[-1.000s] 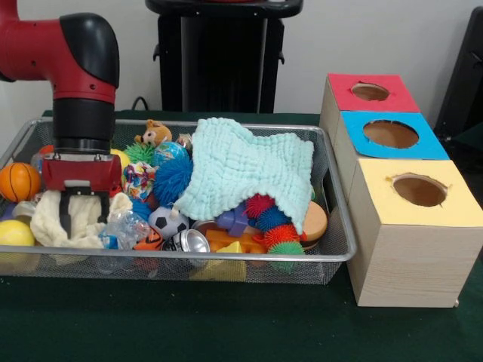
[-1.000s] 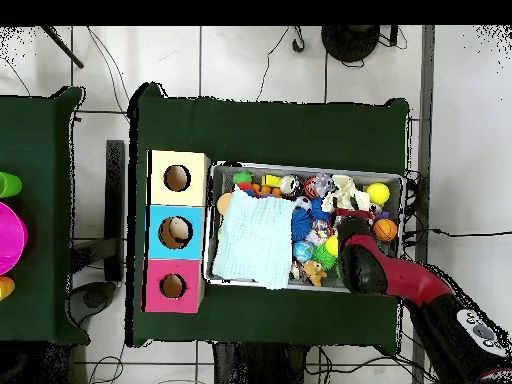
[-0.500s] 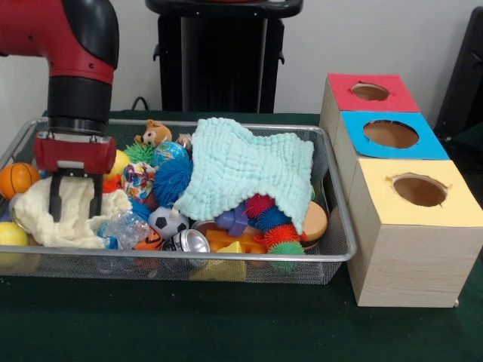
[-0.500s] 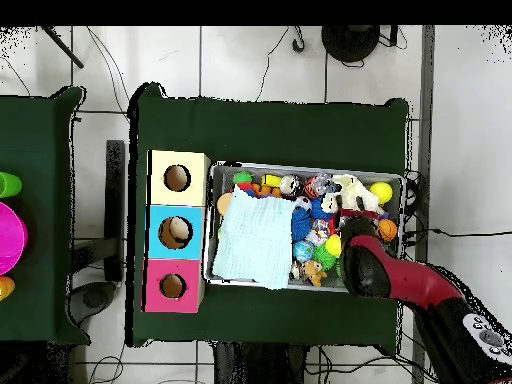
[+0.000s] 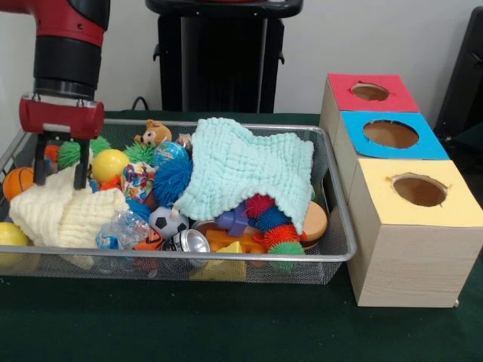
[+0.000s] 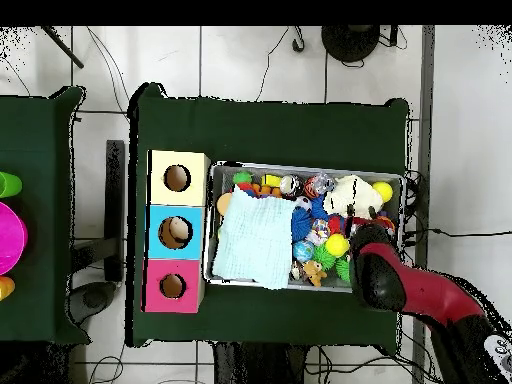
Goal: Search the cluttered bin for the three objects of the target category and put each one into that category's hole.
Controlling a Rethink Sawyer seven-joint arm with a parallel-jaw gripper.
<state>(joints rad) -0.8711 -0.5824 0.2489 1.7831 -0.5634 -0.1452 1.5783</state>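
Note:
My gripper (image 5: 59, 172) hangs at the left end of the wire bin (image 5: 226, 256), with its fingers (image 5: 79, 170) spread apart and nothing between them. A cream cloth (image 5: 64, 215) lies heaped just below, its peak touching the right fingertip. In the overhead view the red arm (image 6: 385, 282) covers the gripper, and the cream cloth (image 6: 350, 193) shows beside it. A mint cloth (image 5: 245, 170) drapes over the middle of the clutter. Three boxes stand right of the bin, each with a hole in its lid: red (image 5: 370, 92), blue (image 5: 390, 134) and yellow (image 5: 419, 190).
Around the cream cloth lie a yellow ball (image 5: 109, 164), a green spiky ball (image 5: 69, 153), an orange basketball (image 5: 16, 181), a blue spiky ball (image 5: 172, 179), a small soccer ball (image 5: 167, 221), a teddy (image 5: 155, 133) and a can (image 5: 192, 241). Red and orange spiky balls (image 5: 281, 235) peek from under the mint cloth.
My gripper has risen and shifted left out of the cream cloth. The cloth has spread leftward, and the yellow and green balls behind it now show.

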